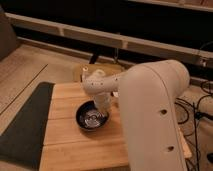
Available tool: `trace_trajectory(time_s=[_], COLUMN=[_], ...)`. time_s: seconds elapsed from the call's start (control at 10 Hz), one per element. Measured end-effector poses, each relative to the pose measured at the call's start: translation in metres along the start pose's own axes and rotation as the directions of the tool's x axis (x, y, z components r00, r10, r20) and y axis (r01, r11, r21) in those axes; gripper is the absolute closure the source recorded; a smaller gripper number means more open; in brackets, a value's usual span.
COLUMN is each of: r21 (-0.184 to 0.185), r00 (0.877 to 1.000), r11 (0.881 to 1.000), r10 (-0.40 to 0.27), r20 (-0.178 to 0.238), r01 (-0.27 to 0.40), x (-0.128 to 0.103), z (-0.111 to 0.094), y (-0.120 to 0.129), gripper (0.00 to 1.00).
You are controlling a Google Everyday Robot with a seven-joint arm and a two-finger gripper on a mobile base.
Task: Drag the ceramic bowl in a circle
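Observation:
The ceramic bowl (92,118) is round, shallow and glossy black with pale flecks inside. It sits on the wooden table (65,145), left of the middle. My gripper (103,104) hangs from the white arm (150,110) and reaches down onto the bowl's far right rim. The large white arm link hides the right half of the table.
A dark mat (25,125) lies along the table's left side. A tan round object (97,71) sits behind the table's far edge. Cables (200,107) lie on the floor at the right. A dark railing (100,37) runs across the back.

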Motion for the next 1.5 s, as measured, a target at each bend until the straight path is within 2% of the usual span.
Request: trace_trajectory(time_s=[0.3, 0.5, 0.9, 1.0, 1.2, 1.5], r21=[0.053, 0.077, 0.120, 0.116, 0.092, 0.022], r00=[0.998, 0.999, 0.997, 0.994, 0.990, 0.990], r11=[0.997, 0.997, 0.991, 0.990, 0.991, 0.993], r10=[0.049, 0.031, -0.063, -0.087, -0.107, -0.118], r20=[-0.038, -0.021, 0.052, 0.071, 0.088, 0.083], r01=[-0.047, -0.029, 0.057, 0.078, 0.099, 0.117], x=[-0.011, -0.037, -0.094, -0.105, -0.110, -0.084], z=[0.023, 0.028, 0.013, 0.008, 0.003, -0.008], y=[-0.032, -0.034, -0.012, -0.001, 0.016, 0.044], gripper=[1.00, 1.00, 1.00, 1.00, 1.00, 0.98])
